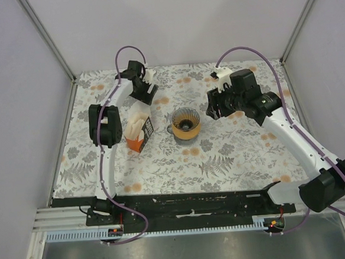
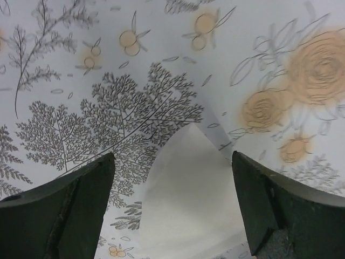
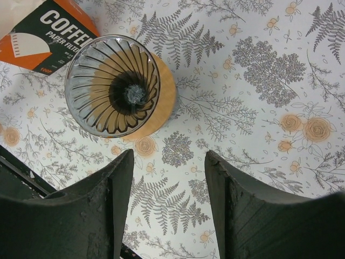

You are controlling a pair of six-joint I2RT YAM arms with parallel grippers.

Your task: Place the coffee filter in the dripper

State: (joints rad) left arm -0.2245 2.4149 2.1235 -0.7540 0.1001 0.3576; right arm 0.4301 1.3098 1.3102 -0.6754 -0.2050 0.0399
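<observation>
The left claw (image 2: 172, 156) hangs with its jaws spread wide and grips nothing. In its wrist view, a cream-white coffee filter (image 2: 188, 205) rises in the lower middle of the frame between the two dark fingers. Its rounded tip points up and touches neither finger. Behind it is only the floral-printed tabletop (image 2: 81, 65). In the overhead view this paper seems to stand up out of the filter box (image 1: 139, 138) left of centre, just below the claw.

The right claw (image 3: 168, 154) is also parted and empty. It hovers right of centre in the overhead view. Its own camera looks down on the dripper (image 3: 91, 91) in the upper left of that frame, a smoky ribbed cone seated on a round wooden base (image 3: 161, 102). The ribs and the dark hole at the bottom show plainly, so no paper lies inside.

By this showing the task is hardly begun. The filter sits at the box, apart from the dripper, and neither claw holds it. It has yet to be gripped, carried across to the cone and seated there.

The only writing is on the orange-and-black box in the upper left corner of the right wrist view. It reads "COFFE…" in large white capitals with "PAPER FILTE…" beneath, both cut off past those letters, beside a drawing of a white filter. The smaller print is too fine to read.
</observation>
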